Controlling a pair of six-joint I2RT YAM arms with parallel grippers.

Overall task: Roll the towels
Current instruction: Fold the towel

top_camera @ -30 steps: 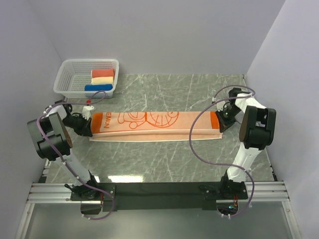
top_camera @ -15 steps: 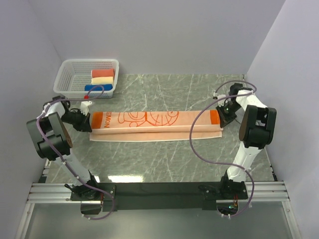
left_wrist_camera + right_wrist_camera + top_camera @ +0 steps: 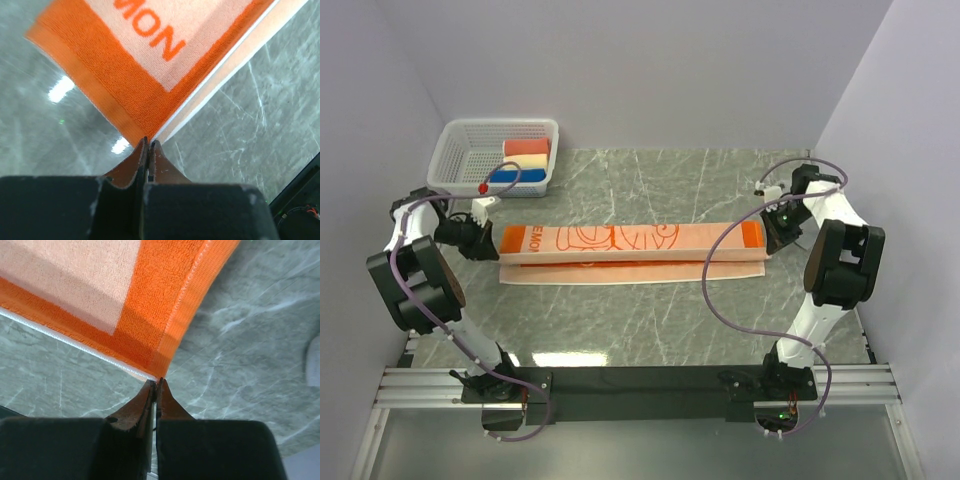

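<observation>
The long orange towel lies across the middle of the table, folded lengthwise, with cartoon drawings and "EMON" lettering showing on top. Its upper layer is raised, and a pale lower layer lies flat in front of it. My left gripper is shut on the towel's left corner; in the left wrist view the fingertips pinch the dark orange end. At the other end my right gripper is shut on the right corner, its tips pinching the orange border.
A white basket stands at the far left corner with a red roll, a cream roll and a blue roll in it. Grey walls close in the table on the left, back and right.
Both grippers have moved toward the far side and a little outward, carrying the towel's corners. The upper layer has drawn back, so more of the pale lower layer shows.
</observation>
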